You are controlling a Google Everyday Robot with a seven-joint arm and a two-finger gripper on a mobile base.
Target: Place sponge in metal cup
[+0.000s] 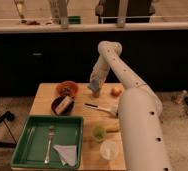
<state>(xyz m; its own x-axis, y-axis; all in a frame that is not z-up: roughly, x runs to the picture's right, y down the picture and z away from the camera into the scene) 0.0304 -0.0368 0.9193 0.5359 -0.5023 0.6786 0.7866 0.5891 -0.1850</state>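
Camera view | gripper [95,89] above table [43,99] | green tray [67,131] holds fork [50,143]

Nothing readable is showing anywhere: no text, label, brand, number or sign is appearing on the wooden table [41,98], the green tray [47,119] or the white arm [137,117]. The gripper [94,88] is hanging over the far part of the table, between the red bowl [67,88] and the small orange object [116,91]
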